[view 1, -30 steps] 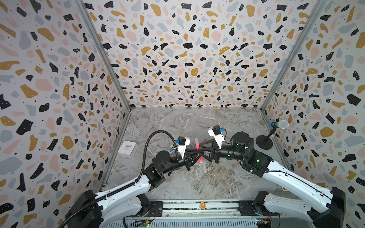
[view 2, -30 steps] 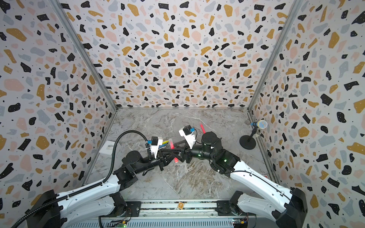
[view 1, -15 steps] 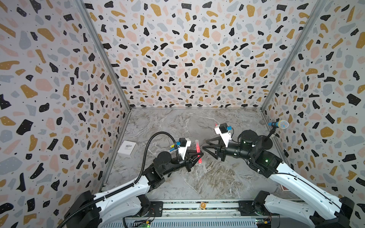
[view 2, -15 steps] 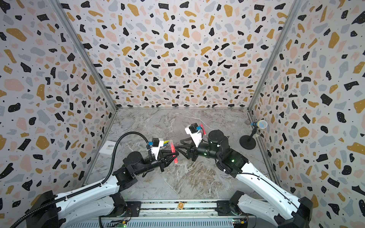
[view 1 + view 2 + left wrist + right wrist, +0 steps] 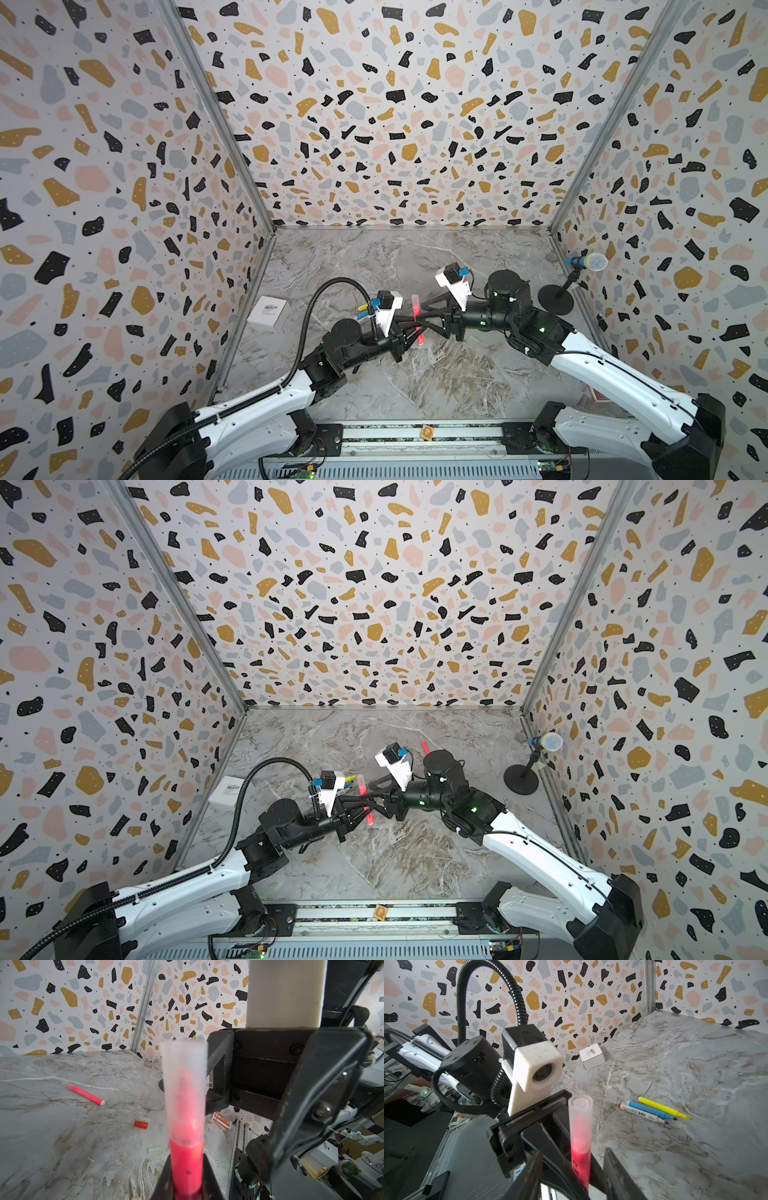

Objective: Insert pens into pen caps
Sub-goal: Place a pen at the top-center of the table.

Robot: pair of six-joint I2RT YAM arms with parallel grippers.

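Left gripper (image 5: 412, 329): pressed together on the barrel of the held pink pen (image 5: 186, 1159); the grip is near the middle of the barrel.
Held pink pen: upright, clear of the desk (image 5: 415, 382), just below the middle of the frame in both top views.
Clear cap (image 5: 184, 1084): sits over the upper end of the held pink pen; the pink tip shows through it.
Right gripper (image 5: 572, 1167): spread, one finger on each side of the held pink pen, with a gap on both sides. It faces the left gripper, and their tips overlap in both top views.
Second pink pen (image 5: 424, 746): lies flat on the desk behind the right arm, right of centre in a top view.
Red-orange cap (image 5: 141, 1124): lies on its side on the desk, apart from the second pink pen.
Small pale cap (image 5: 154, 1149): lies on the desk, near the red-orange cap.
Yellow pen (image 5: 662, 1108), light blue pen (image 5: 650, 1110), white-barrelled pen (image 5: 641, 1114): side by side on the desk, uncapped, tips pointing the same way.
White box (image 5: 268, 313): on the desk by the left wall, left of centre.
Microphone (image 5: 586, 262): on a small stand at the right edge of the desk.
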